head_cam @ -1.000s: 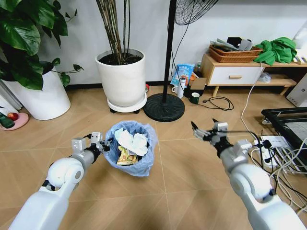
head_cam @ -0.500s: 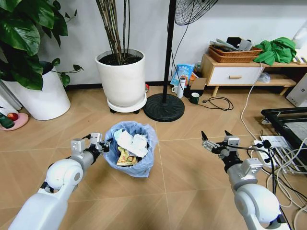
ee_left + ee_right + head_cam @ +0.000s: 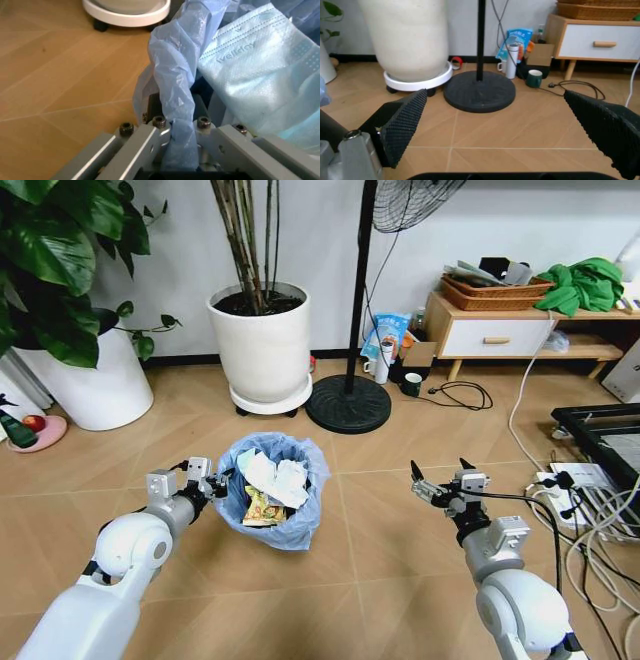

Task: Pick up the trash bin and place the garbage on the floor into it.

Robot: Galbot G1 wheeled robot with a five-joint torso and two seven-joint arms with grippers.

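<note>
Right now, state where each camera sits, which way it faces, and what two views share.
Head view: high, looking forward and down; left gripper on the trash bin rim, right gripper open above the floor.
Left wrist view: aimed along its fingers, clamped on the bin's blue bag.
Right wrist view: faces the fan base between open pads.
Shared by head and right wrist: fan base, white plant pot.

Bare chevron-patterned wood-look floor (image 3: 370,510) lies open between the blue-bag-lined round trash bin (image 3: 270,505) and the open-fingered right gripper (image 3: 440,476). Behind, a white ceramic plant pot (image 3: 262,350) and a black round fan base (image 3: 348,402) block passage; tangled grey cables (image 3: 590,510) crowd the right.
</note>
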